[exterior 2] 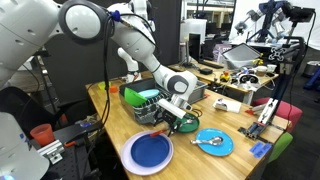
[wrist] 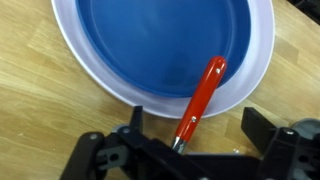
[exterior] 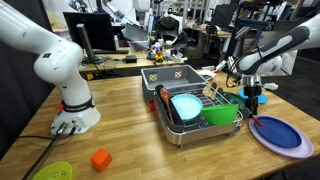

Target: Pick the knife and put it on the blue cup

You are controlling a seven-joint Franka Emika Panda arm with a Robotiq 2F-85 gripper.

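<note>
In the wrist view the red-orange knife [wrist: 200, 98] lies with its handle across the pale rim of the large blue-purple plate [wrist: 120, 85]. Its metal end points toward my gripper [wrist: 197, 128]. The gripper is open, and its two dark fingers stand apart on either side of the knife without touching it. In both exterior views the gripper [exterior: 252, 97] [exterior 2: 170, 118] hovers low at the plate's edge [exterior: 296, 140] [exterior 2: 150, 152]. A small bright-blue thing [exterior 2: 258, 150] sits near the table edge; I cannot tell if it is the blue cup.
A metal dish rack [exterior: 170, 128] holds a pale turquoise bowl [exterior: 185, 104] and a green bowl [exterior: 222, 113]. An orange cube [exterior: 100, 158] and a yellow-green plate [exterior: 50, 172] lie near the table's front. A light-blue plate with a spoon [exterior 2: 213, 142] lies beside the big plate.
</note>
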